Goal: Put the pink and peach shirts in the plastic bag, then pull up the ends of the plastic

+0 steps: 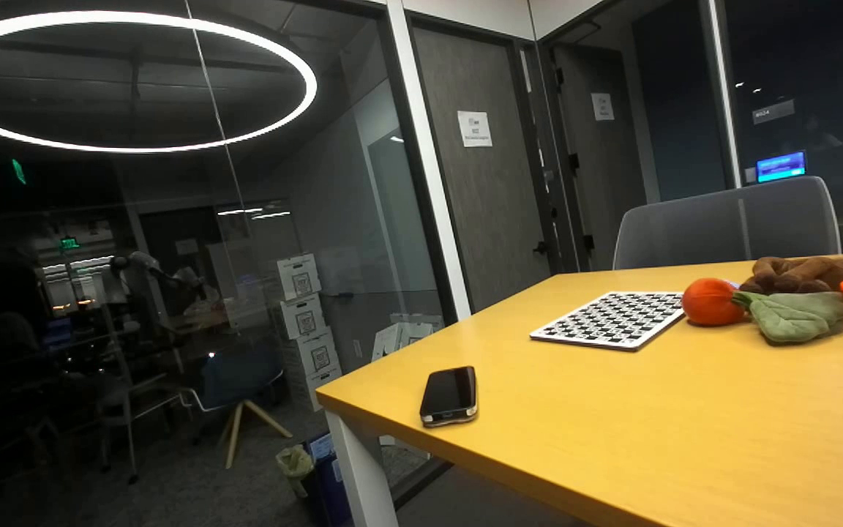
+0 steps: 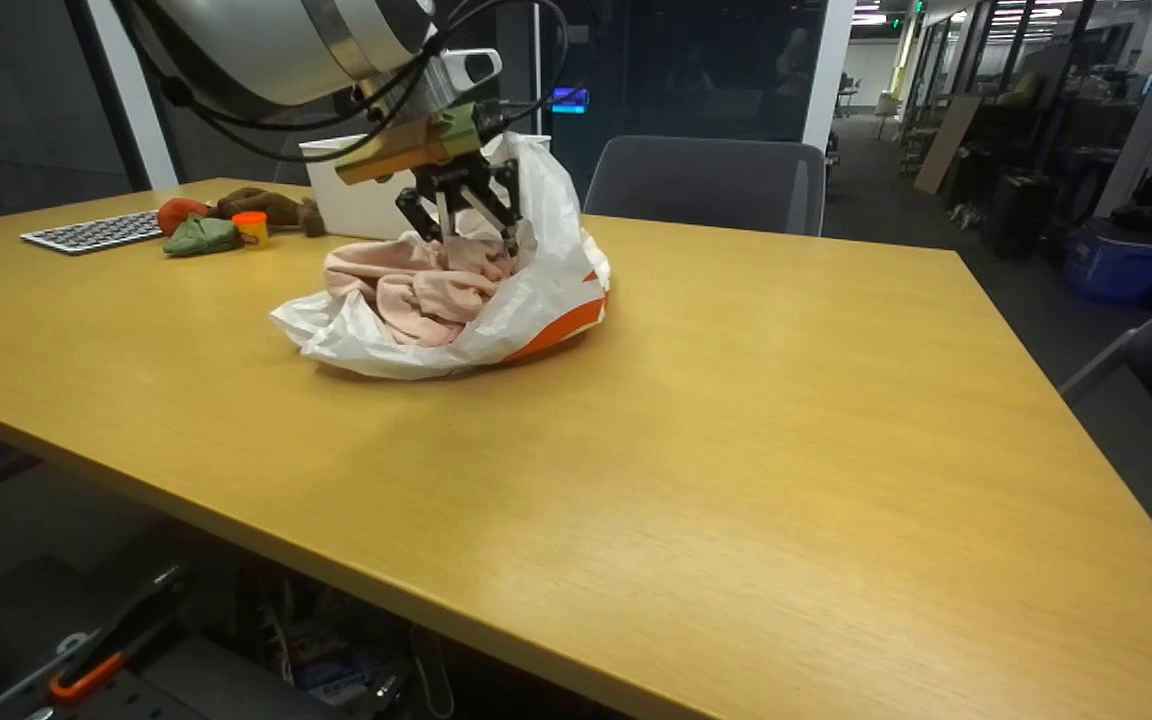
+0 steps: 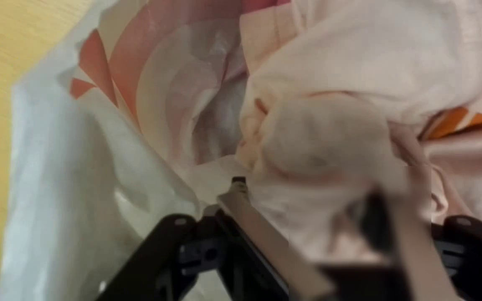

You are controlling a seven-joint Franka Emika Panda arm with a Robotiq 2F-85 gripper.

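Observation:
The white plastic bag [image 2: 548, 225] with orange print lies open on the table, its far side standing up. It also fills the left of the wrist view [image 3: 57, 175]. A crumpled peach shirt [image 2: 416, 295] lies in the bag and shows large in the wrist view [image 3: 366, 54]. A small bit of the pink shirt [image 3: 262, 5] shows at the top of the wrist view; the rest is hidden under the peach cloth. My gripper [image 2: 473, 242] points down into the bag. Its fingers [image 3: 308, 189] are spread, with peach cloth below and between the tips; the right finger is blurred.
On the yellow table [image 2: 736, 450] behind the bag stand a white box [image 2: 351, 200], a Play-Doh tub [image 2: 250, 228], a green leaf-shaped plush [image 2: 201, 236], a red-orange plush [image 2: 179, 213], a brown plush [image 2: 271, 207] and a checkered board [image 2: 96, 233]. A phone [image 1: 450, 395] lies near a table edge.

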